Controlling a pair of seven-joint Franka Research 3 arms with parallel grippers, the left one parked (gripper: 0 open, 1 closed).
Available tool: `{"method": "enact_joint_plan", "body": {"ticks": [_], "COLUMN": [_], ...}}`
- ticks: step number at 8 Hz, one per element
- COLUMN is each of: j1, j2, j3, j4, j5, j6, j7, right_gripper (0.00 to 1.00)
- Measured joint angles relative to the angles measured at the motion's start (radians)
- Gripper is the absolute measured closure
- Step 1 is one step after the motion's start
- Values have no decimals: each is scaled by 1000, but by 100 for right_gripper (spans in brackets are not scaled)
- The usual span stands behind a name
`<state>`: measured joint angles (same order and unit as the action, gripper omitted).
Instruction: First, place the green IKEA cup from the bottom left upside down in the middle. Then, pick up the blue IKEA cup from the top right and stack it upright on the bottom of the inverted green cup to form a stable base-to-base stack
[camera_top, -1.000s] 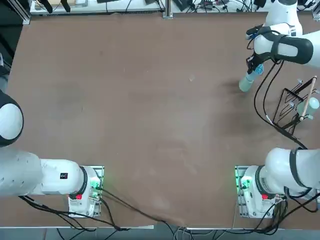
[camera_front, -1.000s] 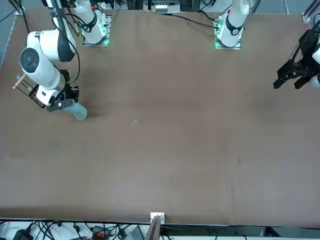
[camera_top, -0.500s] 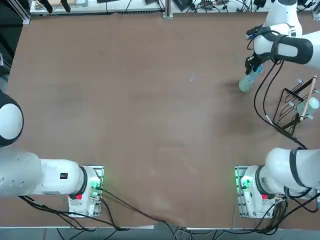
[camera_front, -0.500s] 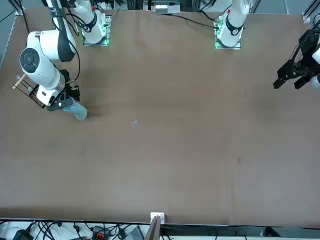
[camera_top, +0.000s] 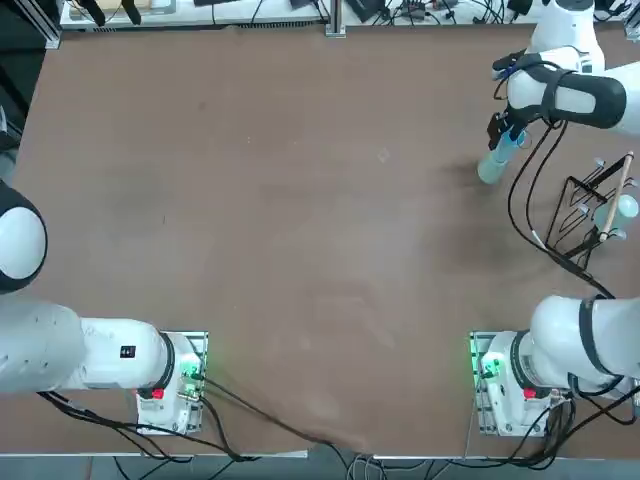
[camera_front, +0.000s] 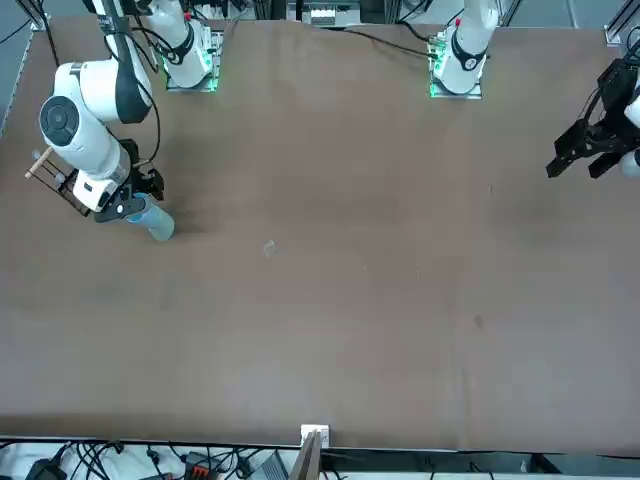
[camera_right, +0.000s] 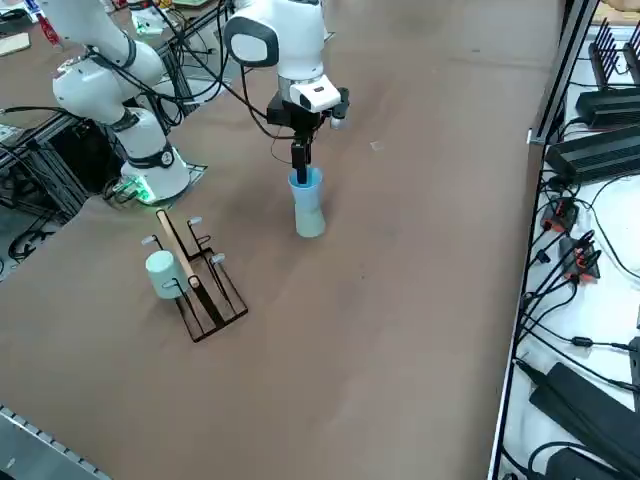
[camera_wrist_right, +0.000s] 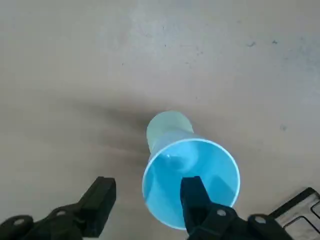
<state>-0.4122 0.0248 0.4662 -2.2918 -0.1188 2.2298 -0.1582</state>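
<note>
Already the blue IKEA cup (camera_right: 306, 186) stands upright and empty on the inverted green IKEA cup (camera_right: 310, 219), far right on the surface (camera_top: 300, 220). The wrist view shows the right tool (camera_wrist_right: 145, 200) spread open, one finger inside the rim, gripping nothing.

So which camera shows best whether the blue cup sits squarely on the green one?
The right side view: the blue IKEA cup stands upright on the inverted green IKEA cup, both in profile. The wrist view looks into the blue cup, the right tool open around its rim. Top and front views show them small, partly behind the arm.
</note>
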Motion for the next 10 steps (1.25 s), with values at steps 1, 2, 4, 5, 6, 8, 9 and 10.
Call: {"method": "enact_joint_plan", "body": {"ticks": [1,2,4,5,6,8,9,10], "j1": [0,0,0,0,0,0,1,1], "j2": [-1,-3,-16,-25,-32,-43,-49,-53], "j3": [0,0,0,0,0,1,1,3], "j4": [0,0,9,26,51,128,184,247], "j5": [0,0,0,0,0,0,5,23], "j6": [0,0,-16,-43,-76,-159,-215,-270], "j7": [0,-1,-1,-2,-3,-3,-3,-2], "right_gripper": [19,19,19,19,18,5,0,0]}}
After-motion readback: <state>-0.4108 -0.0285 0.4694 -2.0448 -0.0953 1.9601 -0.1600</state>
